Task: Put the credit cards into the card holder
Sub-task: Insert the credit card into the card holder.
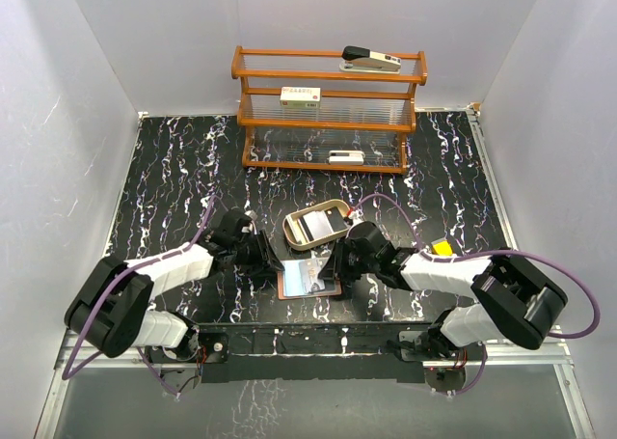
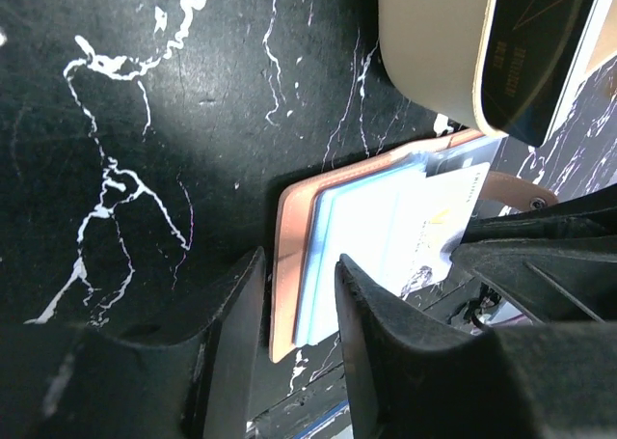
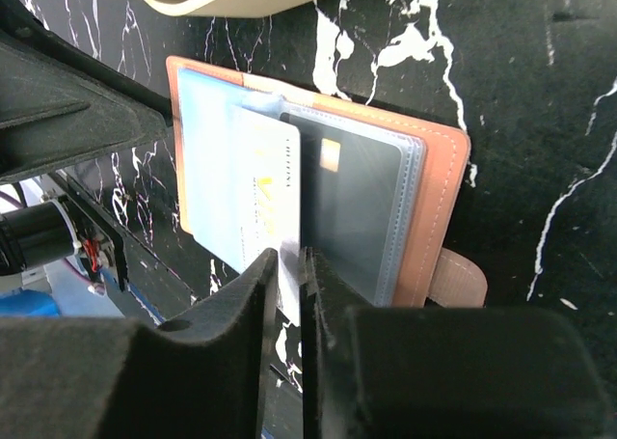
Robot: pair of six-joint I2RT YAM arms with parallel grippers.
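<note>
Right gripper (image 3: 290, 265) has its fingers slightly apart around the near edge of a white card (image 3: 265, 183), and that is the one I'm feeding. The card holder (image 3: 439, 178) lies open and flat on the black marbled table (image 1: 174, 178), at 6 o'clock from the tan tray (image 1: 294, 232). A dark chip card (image 3: 352, 207) already sits in the clear pocket on one leaf. The white card lies over the bluish pocket on the other leaf. I can't tell whether its leading edge is under the pocket lip.

In the overhead view the left gripper (image 2: 301, 265) is at the holder's 9 o'clock. Its fingers are spread and straddle the leather edge: one stands over the bare table, the other over the pocket. They aren't pinching anything.

Here's how I'd play the insertion. Keep the card low and nearly flat. Line its long edges up with the pocket sides, then push in a straight line toward the pocket's closed end. Any skew will likely wedge a corner against the seam. I'd want the left fingers bearing down on that edge so the holder doesn't skate across the table. I'd let go only once most of the card is seated.

Another dark card (image 2: 530, 53) waits in the tray.
</note>
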